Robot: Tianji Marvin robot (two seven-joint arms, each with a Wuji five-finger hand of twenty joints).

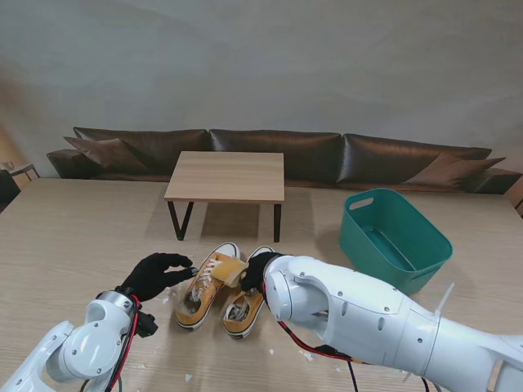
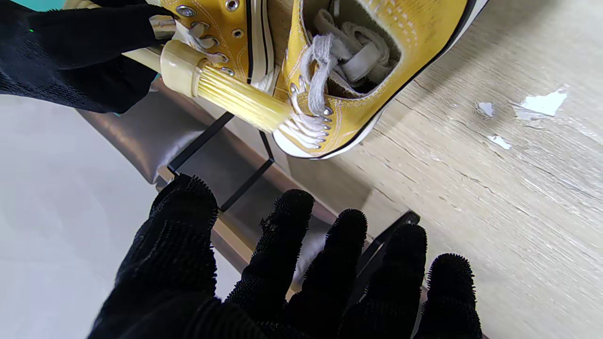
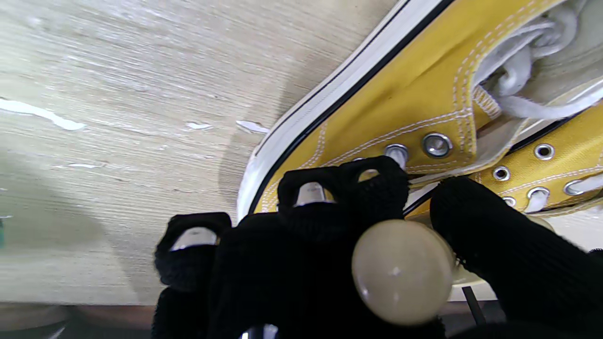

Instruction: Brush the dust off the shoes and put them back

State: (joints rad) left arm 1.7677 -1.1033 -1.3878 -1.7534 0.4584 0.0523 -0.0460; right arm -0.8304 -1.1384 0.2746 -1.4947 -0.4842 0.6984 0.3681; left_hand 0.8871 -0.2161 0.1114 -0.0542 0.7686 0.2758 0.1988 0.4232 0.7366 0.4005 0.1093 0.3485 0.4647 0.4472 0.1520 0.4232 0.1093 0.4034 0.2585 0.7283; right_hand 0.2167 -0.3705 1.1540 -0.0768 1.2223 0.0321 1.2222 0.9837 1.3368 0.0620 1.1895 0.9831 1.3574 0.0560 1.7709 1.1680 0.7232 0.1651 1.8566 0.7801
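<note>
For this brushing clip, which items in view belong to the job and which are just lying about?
Part of the job:
left yellow sneaker
right yellow sneaker
brush, held in the right hand
left hand, open beside the shoes

Just lying about:
teal plastic basket
small wooden table
brown leather sofa
white paper scraps

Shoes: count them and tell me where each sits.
2. The left shoe lies beside the left hand; the right shoe lies under the right hand, which holds the brush.
</note>
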